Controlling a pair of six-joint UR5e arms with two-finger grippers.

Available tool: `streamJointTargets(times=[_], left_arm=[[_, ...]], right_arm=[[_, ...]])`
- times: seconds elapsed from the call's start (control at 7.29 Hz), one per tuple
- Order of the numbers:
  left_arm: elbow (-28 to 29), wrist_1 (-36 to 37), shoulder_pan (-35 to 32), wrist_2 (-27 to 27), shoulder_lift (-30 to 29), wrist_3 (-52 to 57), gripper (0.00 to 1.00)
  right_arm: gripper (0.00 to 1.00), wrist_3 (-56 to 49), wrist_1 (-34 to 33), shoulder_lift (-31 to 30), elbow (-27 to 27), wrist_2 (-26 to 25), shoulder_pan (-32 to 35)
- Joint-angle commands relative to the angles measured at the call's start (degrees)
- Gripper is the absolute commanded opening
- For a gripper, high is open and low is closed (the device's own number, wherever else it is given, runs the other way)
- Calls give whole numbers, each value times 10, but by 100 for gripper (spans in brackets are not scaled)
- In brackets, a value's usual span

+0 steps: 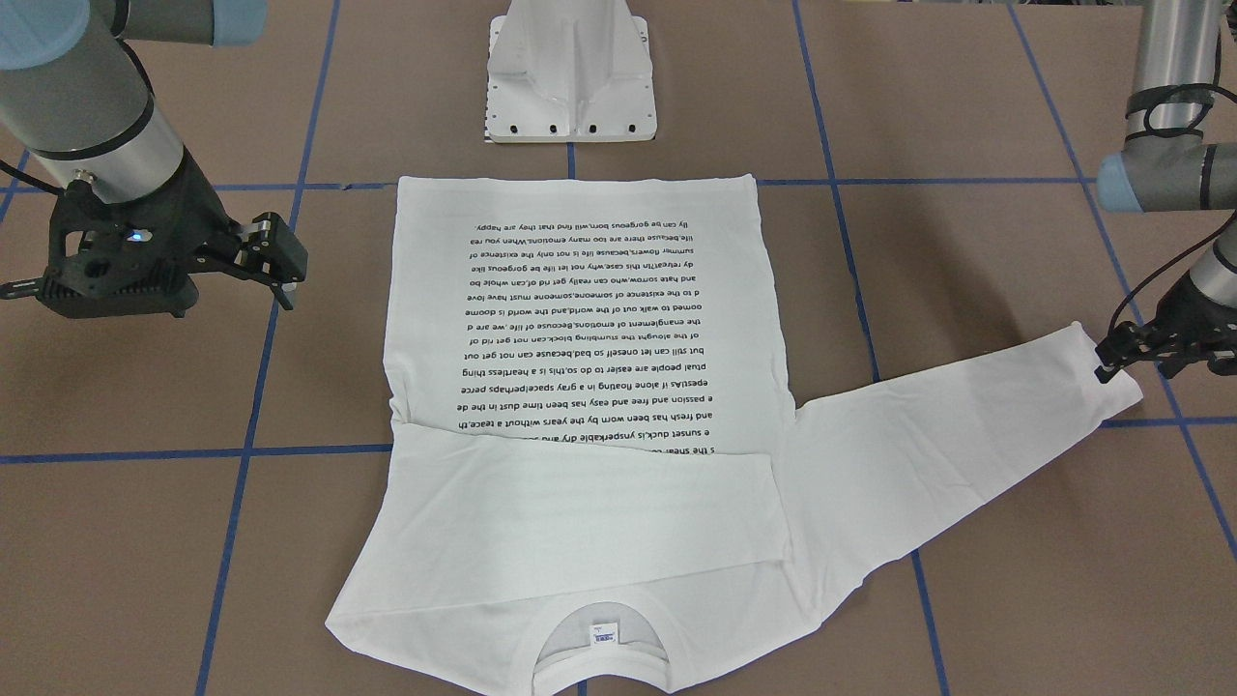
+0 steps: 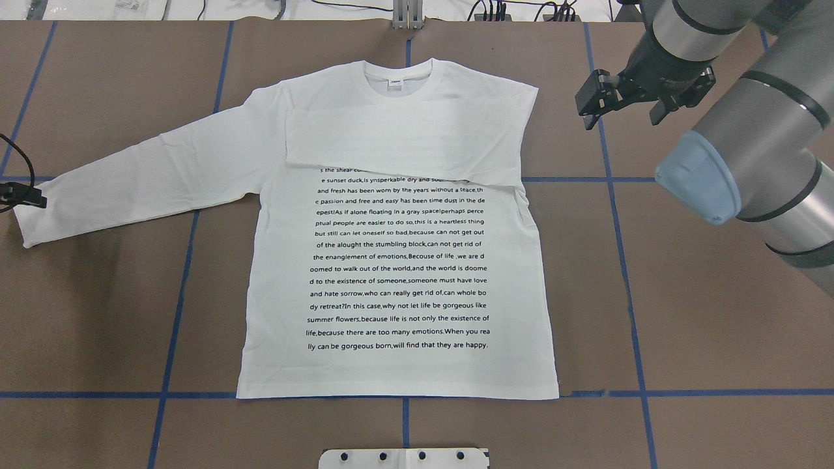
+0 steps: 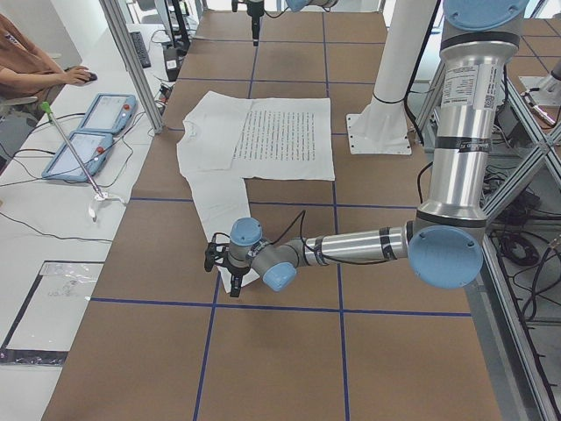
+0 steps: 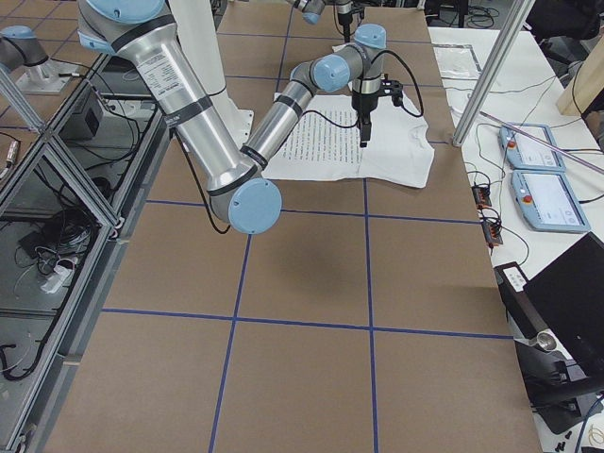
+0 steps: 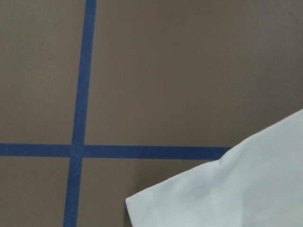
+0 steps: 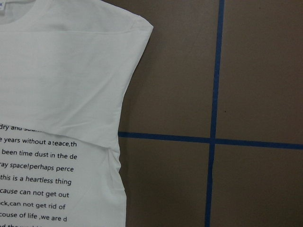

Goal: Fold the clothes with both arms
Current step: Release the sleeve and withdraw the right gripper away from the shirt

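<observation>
R pincer (image 2: 619, 117) spread wide beside shirt (image 2: 397, 260); L pincer (image 1: 1105, 368) at cuff (image 1: 1124, 391), grip unclear.

Grey-silver arms (image 2: 749, 150), light-blue joint caps (image 2: 694, 172), black claws (image 1: 278, 259), black cables (image 1: 1165, 106); seemingly white label (image 3: 465, 83).

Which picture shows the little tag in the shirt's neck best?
The front-facing view: the neck label lies close to that camera, with nothing blocking it. Overhead shows it smaller; in the side views it is too tiny; the wrist views show none clearly.
</observation>
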Motion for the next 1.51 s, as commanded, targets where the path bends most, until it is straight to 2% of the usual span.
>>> streamJointTargets(times=[0.0, 0.41, 0.96, 1.37], left_arm=[[3, 0, 1, 0, 1, 1, 85], [5, 0, 1, -1, 4, -1, 77], [0, 0, 0, -2, 5, -2, 45], [-16, 0, 0, -5, 9, -4, 27]], right_arm=[[100, 1, 0, 2, 0, 0, 0], [100, 8, 1, 2, -2, -1, -2], [100, 9, 1, 2, -1, 0, -2], [100, 9, 1, 2, -1, 0, -1]])
